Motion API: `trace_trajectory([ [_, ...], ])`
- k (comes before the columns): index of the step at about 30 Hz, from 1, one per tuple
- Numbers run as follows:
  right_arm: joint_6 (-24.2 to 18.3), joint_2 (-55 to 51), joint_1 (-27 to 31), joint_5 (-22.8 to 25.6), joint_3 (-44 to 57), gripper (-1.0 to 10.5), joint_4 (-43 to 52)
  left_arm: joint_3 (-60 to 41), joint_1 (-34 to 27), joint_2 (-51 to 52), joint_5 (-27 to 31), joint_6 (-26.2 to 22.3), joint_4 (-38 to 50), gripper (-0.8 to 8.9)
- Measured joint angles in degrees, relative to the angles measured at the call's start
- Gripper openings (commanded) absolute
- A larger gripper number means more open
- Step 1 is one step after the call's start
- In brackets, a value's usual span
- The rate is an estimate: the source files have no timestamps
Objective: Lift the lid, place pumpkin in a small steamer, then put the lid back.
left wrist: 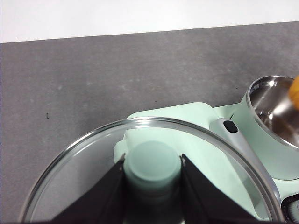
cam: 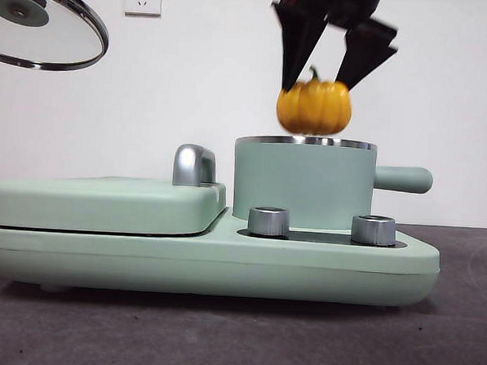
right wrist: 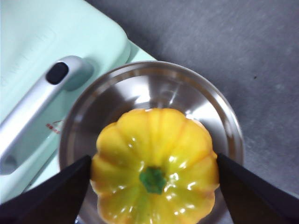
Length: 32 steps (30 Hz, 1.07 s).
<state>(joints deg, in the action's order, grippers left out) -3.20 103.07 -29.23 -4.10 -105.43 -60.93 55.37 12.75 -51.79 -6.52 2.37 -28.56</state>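
My right gripper (cam: 318,87) is shut on the yellow-orange pumpkin (cam: 314,108), which hangs just above the open mouth of the small steamer (cam: 301,181). In the right wrist view the pumpkin (right wrist: 154,135) fills the space between the jaws of the right gripper (right wrist: 153,161), with the steamer's steel inside (right wrist: 154,91) straight below it. High at the far left the glass lid (cam: 47,25) is held in the air. The left gripper (left wrist: 153,161) is shut on the lid's mint knob (left wrist: 152,170), off to the side of the steamer (left wrist: 271,107).
The steamer stands on a wide mint base (cam: 207,262) with two silver knobs (cam: 268,221) at its front. A flat mint cover (cam: 103,204) with a silver handle (cam: 194,165) fills the base's left half. The steamer's side handle (cam: 403,179) points right.
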Motion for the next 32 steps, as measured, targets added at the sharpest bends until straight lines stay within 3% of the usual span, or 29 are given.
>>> trace_trajectory([
  [8,-0.04,7.34,0.00,0.00,-4.59,3.6,-2.58,0.00,0.00,0.00,0.00,0.00,0.00,0.10],
  [32,-0.04,15.17,-0.28,0.02,-4.68,3.6,-2.64,0.00,0.00,0.00,0.00,0.00,0.00,0.10],
])
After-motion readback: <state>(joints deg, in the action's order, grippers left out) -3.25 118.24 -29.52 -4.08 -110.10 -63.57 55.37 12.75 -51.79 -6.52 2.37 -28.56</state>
